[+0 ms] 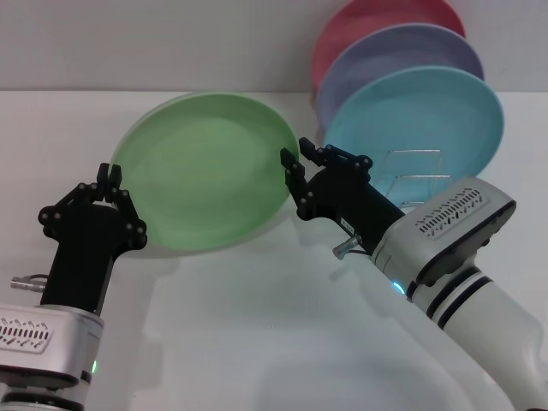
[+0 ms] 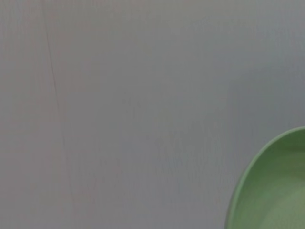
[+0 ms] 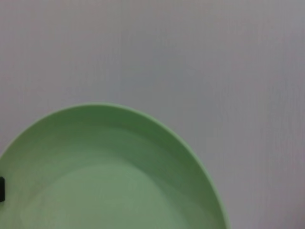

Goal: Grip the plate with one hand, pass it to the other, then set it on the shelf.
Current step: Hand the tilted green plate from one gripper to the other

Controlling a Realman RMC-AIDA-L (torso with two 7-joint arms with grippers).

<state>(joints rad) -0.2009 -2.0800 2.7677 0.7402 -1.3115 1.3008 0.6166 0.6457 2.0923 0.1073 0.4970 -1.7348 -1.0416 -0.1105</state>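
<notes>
The light-green plate (image 1: 205,171) hangs tilted above the white table, between both grippers. My left gripper (image 1: 112,184) is shut on its left rim. My right gripper (image 1: 298,167) has its fingers around the right rim, one in front and one behind, and looks shut on it. The plate also shows in the left wrist view (image 2: 276,191) and fills the lower part of the right wrist view (image 3: 109,176). The silver wire shelf (image 1: 417,175) stands to the right, just behind my right arm.
A turquoise plate (image 1: 428,116), a lavender plate (image 1: 402,51) and a pink plate (image 1: 360,21) stand upright in the shelf's far slots. The white table (image 1: 257,325) stretches below the held plate, bearing its shadow.
</notes>
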